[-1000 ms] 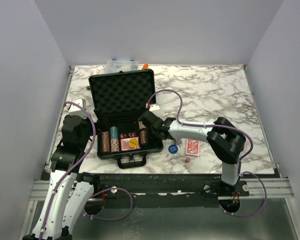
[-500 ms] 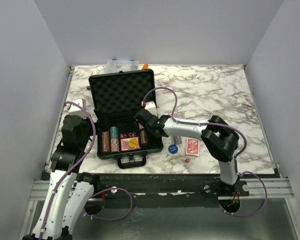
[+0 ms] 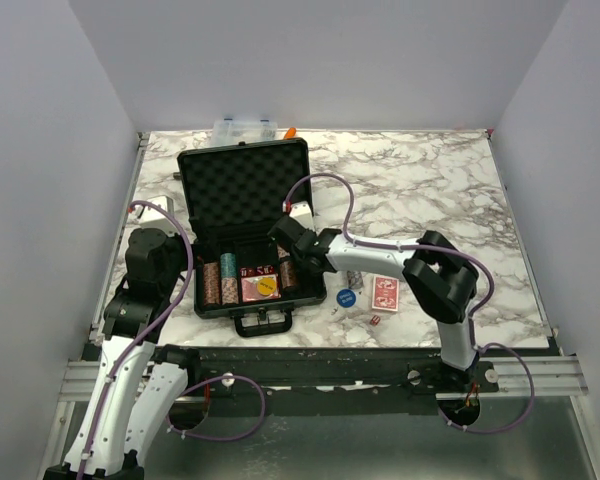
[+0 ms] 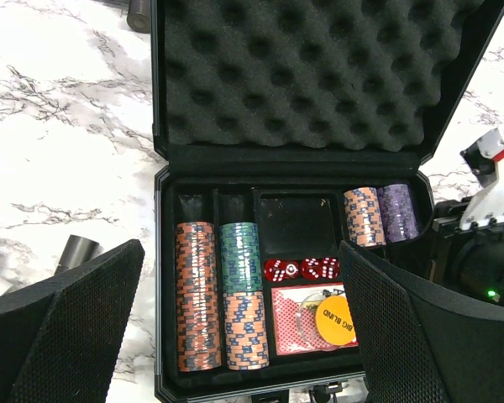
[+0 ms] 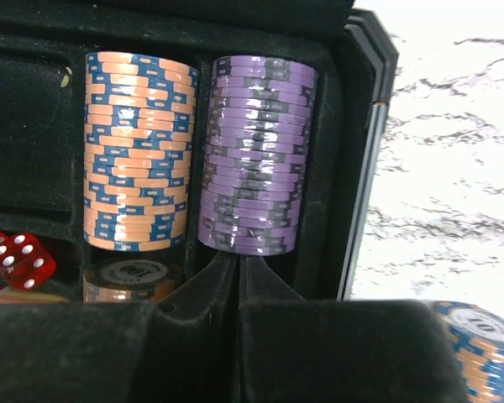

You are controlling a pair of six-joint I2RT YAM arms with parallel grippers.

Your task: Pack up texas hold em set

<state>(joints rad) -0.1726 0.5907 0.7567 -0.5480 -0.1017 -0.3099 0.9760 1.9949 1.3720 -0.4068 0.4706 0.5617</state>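
The right arm has edged left over the last second and is still moving, with the right gripper (image 5: 238, 262) at the right end of the open case (image 3: 242, 185). Its fingers are pressed together and hold nothing. They sit just short of the purple chips (image 5: 254, 151), so I'd guess it is nudging that row snug. A card deck (image 3: 385, 292) and the blue button (image 3: 346, 297) lie on the table, not yet packed.

The left gripper (image 4: 239, 252) hovers over the case, fingers (image 4: 76, 327) spread wide. Its camera shows the red dice (image 4: 302, 269) and the second deck (image 4: 298, 323) already in the foam. The overhead view shows the loose pieces.
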